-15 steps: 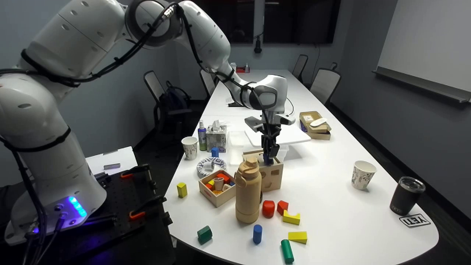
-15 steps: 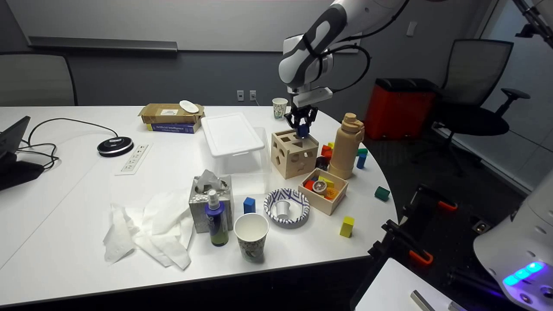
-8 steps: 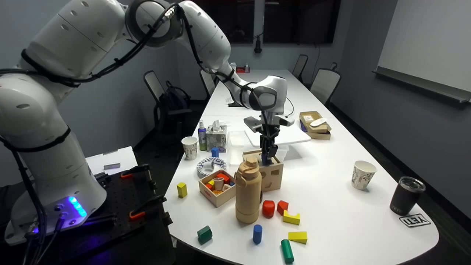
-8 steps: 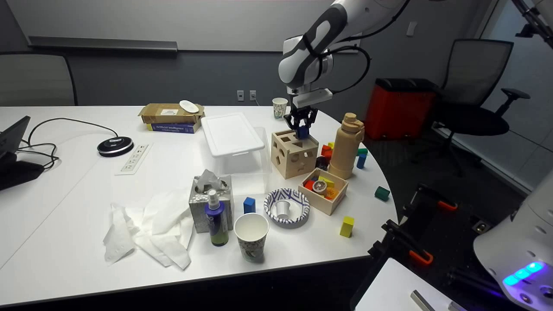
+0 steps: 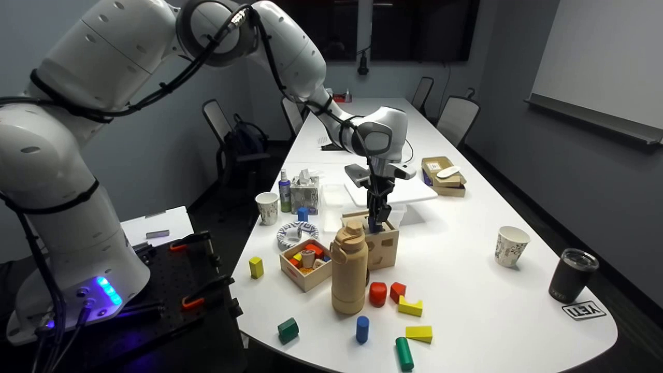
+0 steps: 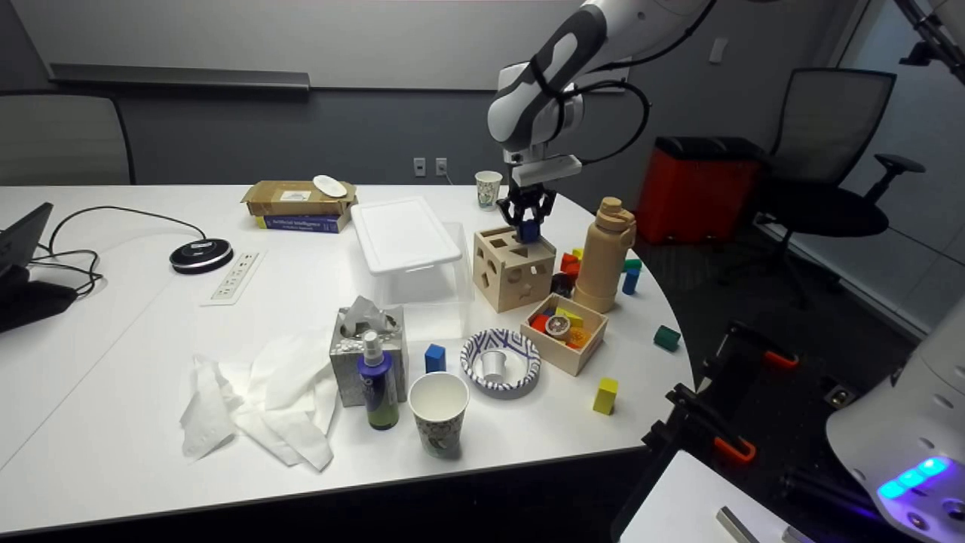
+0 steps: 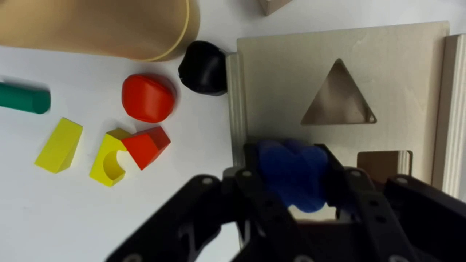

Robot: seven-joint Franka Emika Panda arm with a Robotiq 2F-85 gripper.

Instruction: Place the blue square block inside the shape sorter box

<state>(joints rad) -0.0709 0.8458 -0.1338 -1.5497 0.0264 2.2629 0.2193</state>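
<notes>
Blue square block [image 7: 293, 174] — over the shape sorter box [image 7: 397, 133].
The hand [image 7: 289, 162] grasps it — likely for alignment before release.

In an exterior view, jaws above shape sorter box [image 5: 386, 252], contact unclear, bottle [image 5: 349, 274] before it, tray [image 5: 316, 278] left.

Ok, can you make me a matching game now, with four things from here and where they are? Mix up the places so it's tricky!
Things
1. shape sorter box
2. spray bottle
3. orange piece
4. white oval thing

Places
A. on top of the cardboard box
B. inside the low wooden tray
C. right below the gripper
D. beside the tissue box

Right pairs: 1-C, 2-D, 3-B, 4-A
</notes>
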